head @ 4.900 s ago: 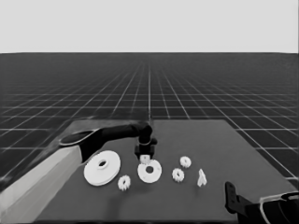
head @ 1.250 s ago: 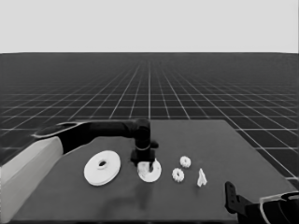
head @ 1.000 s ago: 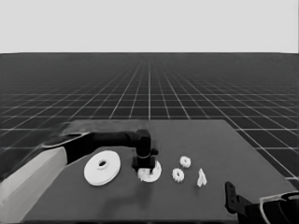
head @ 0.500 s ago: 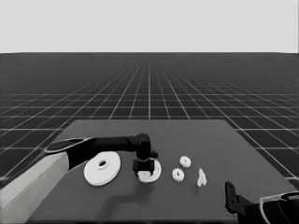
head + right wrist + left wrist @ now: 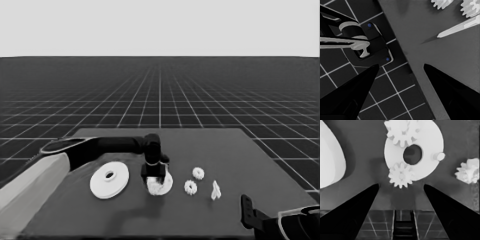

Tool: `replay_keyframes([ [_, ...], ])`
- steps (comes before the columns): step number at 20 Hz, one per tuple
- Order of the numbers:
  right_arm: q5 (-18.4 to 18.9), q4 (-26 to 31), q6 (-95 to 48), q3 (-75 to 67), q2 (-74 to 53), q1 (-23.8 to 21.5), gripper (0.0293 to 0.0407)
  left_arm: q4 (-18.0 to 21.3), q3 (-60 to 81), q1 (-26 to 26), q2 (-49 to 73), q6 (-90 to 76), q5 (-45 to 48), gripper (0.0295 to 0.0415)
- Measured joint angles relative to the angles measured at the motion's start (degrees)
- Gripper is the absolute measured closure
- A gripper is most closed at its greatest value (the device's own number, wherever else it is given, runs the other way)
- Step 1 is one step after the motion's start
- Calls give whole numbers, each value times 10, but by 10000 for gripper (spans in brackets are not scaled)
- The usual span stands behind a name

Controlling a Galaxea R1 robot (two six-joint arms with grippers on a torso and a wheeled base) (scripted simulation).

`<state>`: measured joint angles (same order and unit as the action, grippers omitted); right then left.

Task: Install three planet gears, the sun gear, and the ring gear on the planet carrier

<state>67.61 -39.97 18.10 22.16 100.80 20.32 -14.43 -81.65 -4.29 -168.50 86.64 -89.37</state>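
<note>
The dark table [image 5: 235, 150] takes up the near ground, and the left arm [image 5: 100, 148] reaches in across it from the left side toward the middle. The biggest white thing on it is the larger round part [image 5: 109, 180], lying flat left of centre, just beside the arm's black end and apart from the other parts. Next to it on the right lies the smaller round part [image 5: 166, 183], and the left gripper [image 5: 152, 176] hangs right over its near-left edge. From that wrist the smaller round part [image 5: 430, 157] shows plainly: two gears sit on it, one gear [image 5: 400, 175] at the rim nearest the fingers and another gear [image 5: 402, 132] across the centre hole from it, while a bare peg [image 5: 438, 156] stands on the disc's third spot. The left gripper's fingers [image 5: 352, 215] are spread wide with nothing between them, clear of the nearer gear. Right of the disc two loose gears rest on the table, one gear [image 5: 190, 187] nearer and one gear [image 5: 198, 173] a little farther back, close together but apart. Just right of them lies the thin white piece [image 5: 215, 190]. The right gripper [image 5: 248, 214] waits at the table's near right corner, its fingers [image 5: 350, 95] parted and empty.
</note>
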Motion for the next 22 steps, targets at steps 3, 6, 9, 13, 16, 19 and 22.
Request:
replay_keyframes([
  [3, 0, 0, 0, 0, 0, 0, 315, 29, 10, 30, 1, 8, -2, 326],
  [6, 0, 0, 0, 0, 0, 0, 315, 35, 11, 35, 1, 9, -2, 326],
  [9, 0, 0, 0, 0, 0, 0, 315, 8, 224, 97, 154, -268, 203, 303],
  [13, 0, 0, 0, 0, 0, 0, 315, -28, 534, 223, 620, -963, 470, 322],
  [16, 0, 0, 0, 0, 0, 0, 315, -32, 569, 236, 668, -1046, 499, 326],
  [19, 205, 103, 277, 77, 179, -141, 306, -33, 575, 238, 677, -1063, 505, 326],
  [22, 218, 254, 575, 371, 431, -199, 313, -33, 577, 239, 679, -1067, 506, 326],
])
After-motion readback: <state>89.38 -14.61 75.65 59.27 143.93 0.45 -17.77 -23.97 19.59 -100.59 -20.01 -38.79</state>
